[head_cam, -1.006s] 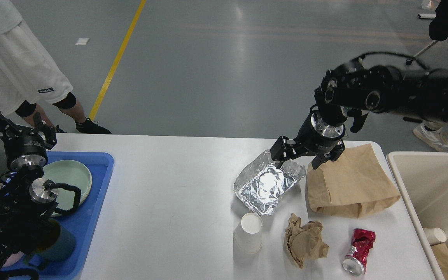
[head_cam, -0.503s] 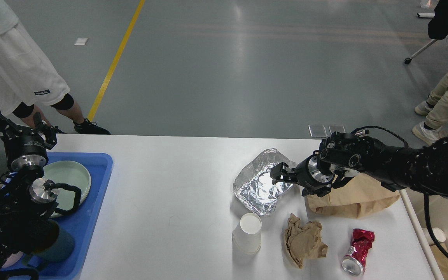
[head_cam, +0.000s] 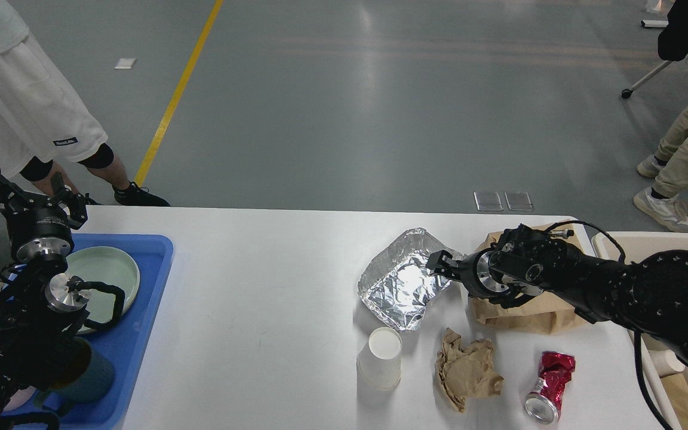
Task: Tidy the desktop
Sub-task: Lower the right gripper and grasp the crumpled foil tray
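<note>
The big white worktop fills the middle of the view. On its left end sits a blue tray with a pale green plate and a dark green cup in it. The left gripper hangs above the tray with its fingers spread. The right gripper touches the edge of an empty foil tray; I cannot tell if it is closed. A white paper cup stands nearby. A beige bin holds another cup.
</note>
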`<action>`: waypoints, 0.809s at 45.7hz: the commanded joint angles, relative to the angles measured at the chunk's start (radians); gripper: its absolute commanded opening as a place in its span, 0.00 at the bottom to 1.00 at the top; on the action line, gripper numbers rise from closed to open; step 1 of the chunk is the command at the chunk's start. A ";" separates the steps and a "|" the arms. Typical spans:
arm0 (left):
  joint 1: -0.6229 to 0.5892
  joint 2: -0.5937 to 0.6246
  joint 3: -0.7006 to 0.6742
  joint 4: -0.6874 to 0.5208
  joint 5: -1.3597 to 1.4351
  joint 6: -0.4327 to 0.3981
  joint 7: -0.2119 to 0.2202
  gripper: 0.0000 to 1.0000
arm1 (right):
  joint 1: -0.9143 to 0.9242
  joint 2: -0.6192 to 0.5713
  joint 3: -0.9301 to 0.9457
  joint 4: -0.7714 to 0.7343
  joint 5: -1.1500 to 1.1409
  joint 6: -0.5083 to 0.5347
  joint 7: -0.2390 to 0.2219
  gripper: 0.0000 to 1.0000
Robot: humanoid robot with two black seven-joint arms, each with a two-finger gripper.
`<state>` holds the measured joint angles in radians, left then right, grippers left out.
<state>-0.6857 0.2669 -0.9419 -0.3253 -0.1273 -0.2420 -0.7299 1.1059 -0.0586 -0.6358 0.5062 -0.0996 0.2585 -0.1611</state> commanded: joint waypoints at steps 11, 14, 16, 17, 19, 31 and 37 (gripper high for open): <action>0.000 0.000 0.000 0.000 0.000 0.000 0.000 0.96 | -0.021 -0.003 0.048 0.017 0.000 -0.022 0.000 0.00; 0.000 0.000 0.000 0.000 0.000 0.000 0.000 0.96 | -0.014 -0.001 0.054 0.018 0.000 -0.022 0.000 0.00; 0.000 0.000 0.000 0.000 0.000 0.000 0.000 0.96 | -0.006 -0.001 0.056 0.021 0.000 -0.021 0.000 0.00; 0.000 0.000 0.000 0.000 0.000 0.000 0.000 0.96 | -0.003 -0.001 0.056 0.025 0.000 -0.019 0.000 0.00; 0.000 0.000 0.000 0.000 0.000 0.000 0.000 0.96 | 0.008 -0.004 0.067 0.041 0.000 -0.005 0.000 0.00; 0.000 0.000 0.000 0.000 0.000 0.000 0.000 0.96 | 0.121 -0.101 0.127 0.140 0.000 0.093 -0.003 0.00; 0.000 0.000 0.000 0.000 0.000 0.001 0.000 0.96 | 0.179 -0.156 0.128 0.161 0.000 0.099 -0.005 0.00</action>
<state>-0.6857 0.2669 -0.9419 -0.3253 -0.1273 -0.2421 -0.7306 1.2378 -0.1686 -0.5089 0.6490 -0.0995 0.3499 -0.1647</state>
